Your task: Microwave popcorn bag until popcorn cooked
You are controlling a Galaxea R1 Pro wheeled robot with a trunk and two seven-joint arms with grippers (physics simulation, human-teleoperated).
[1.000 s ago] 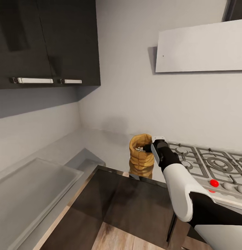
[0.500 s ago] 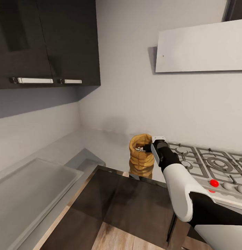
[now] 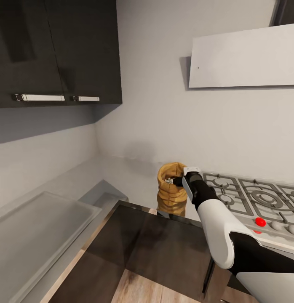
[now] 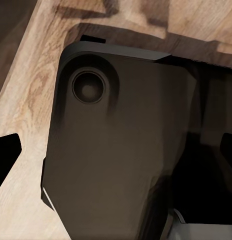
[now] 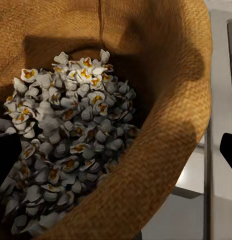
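The popcorn bag stands upright on the countertop, just beside the hob and open at the top, with pale popcorn heaped inside. It looks light and soft-walled, likely to crumple, so the thick rolled rim is the sensible place to hold. The right gripper straddles that rim, one finger inside, its jaws wide apart. The left gripper's opening cannot be judged.
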